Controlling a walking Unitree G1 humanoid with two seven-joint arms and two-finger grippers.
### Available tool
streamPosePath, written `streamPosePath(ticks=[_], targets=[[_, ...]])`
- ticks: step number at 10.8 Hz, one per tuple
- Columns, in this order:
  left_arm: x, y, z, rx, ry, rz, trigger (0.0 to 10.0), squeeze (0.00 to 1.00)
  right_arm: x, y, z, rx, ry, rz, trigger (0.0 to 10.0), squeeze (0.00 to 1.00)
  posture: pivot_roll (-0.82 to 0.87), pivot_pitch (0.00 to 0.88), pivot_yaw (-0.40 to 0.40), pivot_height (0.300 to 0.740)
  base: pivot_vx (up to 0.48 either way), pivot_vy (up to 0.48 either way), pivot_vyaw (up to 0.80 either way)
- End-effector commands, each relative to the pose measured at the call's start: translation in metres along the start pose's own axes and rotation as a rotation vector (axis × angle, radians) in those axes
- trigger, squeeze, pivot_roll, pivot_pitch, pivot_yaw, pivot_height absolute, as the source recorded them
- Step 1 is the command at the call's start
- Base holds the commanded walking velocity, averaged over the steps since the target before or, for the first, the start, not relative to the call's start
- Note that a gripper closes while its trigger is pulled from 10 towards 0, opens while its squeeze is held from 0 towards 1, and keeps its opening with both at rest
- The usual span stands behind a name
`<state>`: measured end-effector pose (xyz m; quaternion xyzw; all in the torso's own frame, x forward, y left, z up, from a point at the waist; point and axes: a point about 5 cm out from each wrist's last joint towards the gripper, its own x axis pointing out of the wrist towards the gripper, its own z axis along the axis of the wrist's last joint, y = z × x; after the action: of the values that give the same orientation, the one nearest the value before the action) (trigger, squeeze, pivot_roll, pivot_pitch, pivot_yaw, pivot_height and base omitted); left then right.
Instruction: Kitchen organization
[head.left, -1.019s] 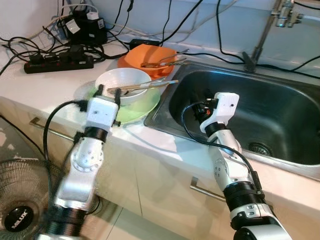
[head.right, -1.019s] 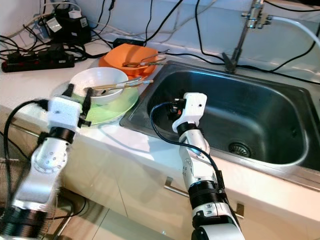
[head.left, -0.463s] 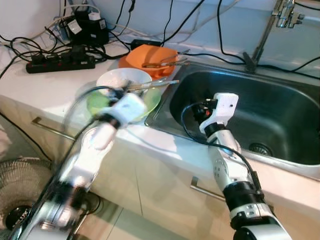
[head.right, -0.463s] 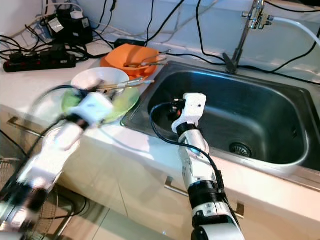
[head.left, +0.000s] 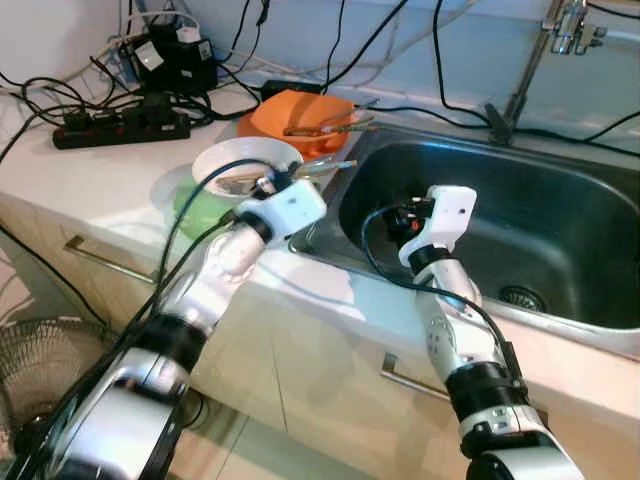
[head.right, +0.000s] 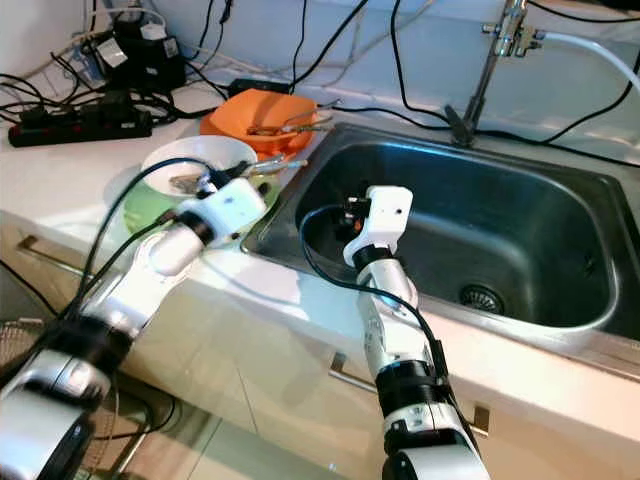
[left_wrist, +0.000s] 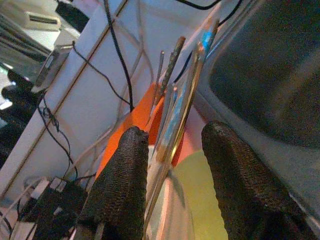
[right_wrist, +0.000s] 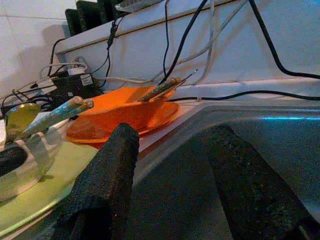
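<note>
A white bowl (head.left: 240, 160) sits on a green plate (head.left: 195, 212) on the counter beside the sink (head.left: 560, 230). Chopsticks (head.left: 322, 167) lie across the bowl's rim, pointing toward the sink. Behind it an orange bowl (head.left: 300, 112) holds more utensils. My left gripper (head.left: 272, 186) is at the bowl's sink-side rim and is open. In the left wrist view its fingers (left_wrist: 125, 180) stand on either side of the chopsticks (left_wrist: 185, 100). My right gripper (head.left: 395, 222) is held open above the sink's left part, holding nothing and facing the orange bowl (right_wrist: 125, 107).
A power strip (head.left: 120, 128) and tangled cables lie at the counter's back left. The faucet (head.left: 525, 75) rises behind the sink, whose drain (head.left: 520, 296) is at the right. A floor fan (head.left: 30, 380) stands at the lower left, before the cabinet fronts.
My left arm swung right and forward, from the near edge of the green plate to the bowl's sink-side rim, by the chopsticks. The right arm has stayed still.
</note>
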<state>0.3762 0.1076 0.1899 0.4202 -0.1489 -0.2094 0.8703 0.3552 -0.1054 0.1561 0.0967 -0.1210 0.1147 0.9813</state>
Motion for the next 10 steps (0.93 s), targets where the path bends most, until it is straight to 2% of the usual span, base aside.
streamPosePath(ticks=[1,4,6,7,8,10], targets=[[0.005,0.001,0.003,0.025,-0.012,-0.005,10.0,0.0,0.002,0.0,0.003,-0.001,-0.018,-0.008,10.0,0.0,0.15,0.018,0.056,0.74,0.0,0.0,0.0],[0.02,-0.006,0.012,0.024,-0.034,-0.031,10.0,0.0,0.0,-0.002,0.003,-0.002,-0.021,-0.02,10.0,0.0,0.13,0.018,0.066,0.74,0.0,0.0,0.0],[0.024,-0.009,0.017,0.026,-0.048,-0.027,10.0,0.0,0.0,-0.002,0.003,-0.003,-0.022,-0.023,10.0,0.0,0.13,0.018,0.069,0.74,0.0,0.0,0.0],[0.025,-0.01,0.017,0.026,-0.049,-0.019,3.4,0.0,0.0,-0.003,0.003,-0.004,-0.021,-0.025,10.0,0.0,0.12,0.016,0.07,0.74,0.0,0.0,0.0],[0.026,-0.009,0.017,0.028,-0.052,-0.003,0.0,0.0,0.0,-0.003,0.003,-0.005,-0.021,-0.026,10.0,0.0,0.12,0.014,0.071,0.74,0.0,0.0,0.0],[0.027,-0.005,0.017,0.036,-0.052,0.022,0.0,0.0,-0.001,-0.003,0.002,-0.007,-0.02,-0.025,10.0,0.0,0.12,0.001,0.07,0.74,0.0,0.0,0.0]])
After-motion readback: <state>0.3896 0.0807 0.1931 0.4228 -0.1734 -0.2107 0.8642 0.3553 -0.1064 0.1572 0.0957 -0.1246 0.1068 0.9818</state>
